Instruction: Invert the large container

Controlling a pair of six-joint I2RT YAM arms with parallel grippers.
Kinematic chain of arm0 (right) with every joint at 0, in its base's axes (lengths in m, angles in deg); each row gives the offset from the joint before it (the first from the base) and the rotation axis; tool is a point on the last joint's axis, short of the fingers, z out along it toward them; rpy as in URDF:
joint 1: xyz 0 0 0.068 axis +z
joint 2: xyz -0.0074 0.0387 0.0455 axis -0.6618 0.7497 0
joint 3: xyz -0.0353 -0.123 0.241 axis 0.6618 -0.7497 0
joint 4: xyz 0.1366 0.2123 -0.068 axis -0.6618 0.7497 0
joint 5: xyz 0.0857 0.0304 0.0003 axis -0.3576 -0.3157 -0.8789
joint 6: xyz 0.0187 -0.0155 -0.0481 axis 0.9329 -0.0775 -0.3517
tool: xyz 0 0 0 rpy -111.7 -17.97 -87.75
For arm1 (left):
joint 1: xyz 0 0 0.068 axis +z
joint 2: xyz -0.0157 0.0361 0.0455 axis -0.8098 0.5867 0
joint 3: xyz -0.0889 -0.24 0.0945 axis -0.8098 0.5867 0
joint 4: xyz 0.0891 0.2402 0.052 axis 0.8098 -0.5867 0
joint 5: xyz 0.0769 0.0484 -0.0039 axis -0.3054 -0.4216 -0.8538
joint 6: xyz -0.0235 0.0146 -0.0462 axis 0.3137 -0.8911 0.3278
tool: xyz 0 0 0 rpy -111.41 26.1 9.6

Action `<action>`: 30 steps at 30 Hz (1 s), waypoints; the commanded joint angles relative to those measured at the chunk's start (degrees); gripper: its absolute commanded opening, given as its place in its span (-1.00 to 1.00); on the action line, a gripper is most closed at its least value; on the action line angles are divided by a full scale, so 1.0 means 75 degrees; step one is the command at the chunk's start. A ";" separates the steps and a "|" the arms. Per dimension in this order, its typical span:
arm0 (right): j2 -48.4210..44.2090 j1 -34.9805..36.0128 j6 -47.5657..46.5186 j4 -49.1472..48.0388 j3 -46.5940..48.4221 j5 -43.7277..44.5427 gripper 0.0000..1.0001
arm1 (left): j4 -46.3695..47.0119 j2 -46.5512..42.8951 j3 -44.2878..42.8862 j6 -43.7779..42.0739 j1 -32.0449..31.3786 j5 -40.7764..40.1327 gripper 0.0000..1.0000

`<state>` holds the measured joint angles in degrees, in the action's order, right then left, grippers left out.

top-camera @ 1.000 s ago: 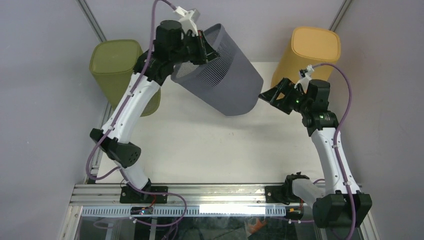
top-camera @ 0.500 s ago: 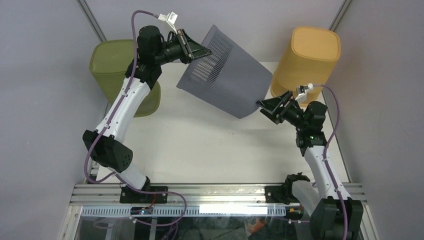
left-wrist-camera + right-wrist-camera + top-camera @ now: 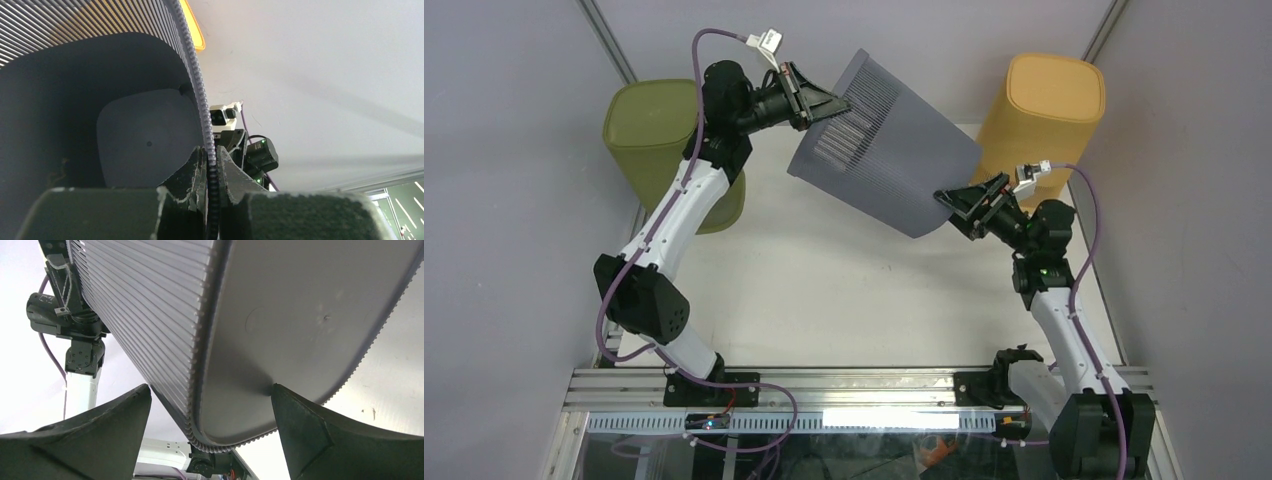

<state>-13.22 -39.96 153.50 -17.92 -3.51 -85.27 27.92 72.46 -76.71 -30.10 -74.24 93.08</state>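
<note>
The left gripper's (image 3: 211, 156) fingers (image 3: 192, 172) are pressed together on the rim of the large container (image 3: 125, 100), one inside the mouth and one outside, with the toothed edge pinched between them. Only the left wrist view shows this pinch. It also looks down into the grey tub to its dark walls and smooth inner floor.

The right gripper's (image 3: 210, 387) fingers (image 3: 105, 425) are spread wide at the base end of the large container (image 3: 300, 315). The right-hand fingertip meets the underside of the base. Whether the other one touches the ribbed wall cannot be told. This view alone shows the flat underside of the base, and past the wall it shows the left arm (image 3: 70, 320).

From the top camera, the left gripper (image 3: 824, 103) holds the large container (image 3: 884, 150) tilted in the air over the far half of the table (image 3: 824, 290). Its mouth points towards the far-left corner and its base dips towards the right gripper (image 3: 959, 205) near the right edge.

A green container (image 3: 659, 125) stands at the far-left corner and a yellow container (image 3: 1049, 100) at the far-right corner. Both show flat tops, so what they hold cannot be seen.
</note>
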 commanded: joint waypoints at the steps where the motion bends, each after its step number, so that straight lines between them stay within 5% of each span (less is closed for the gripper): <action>1: -0.0669 0.0177 0.0104 0.0094 0.0967 0.0004 0.85 | 0.0854 -0.0020 0.0220 0.0413 -0.0141 0.0501 -1.00; 16: -0.1888 0.0179 -0.1330 0.2813 0.1990 0.0431 0.85 | 0.0864 0.1068 0.0747 0.0237 -0.0616 0.0905 -1.00; 30: -0.1820 0.0183 -0.1074 0.2548 0.2649 0.0275 0.85 | 0.0656 0.1661 0.0888 -0.0120 -0.0999 0.1016 -1.00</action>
<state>-25.87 -40.14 141.08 19.48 8.08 -75.42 32.56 83.76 -70.37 -27.15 -74.98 93.84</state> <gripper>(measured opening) 0.927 0.074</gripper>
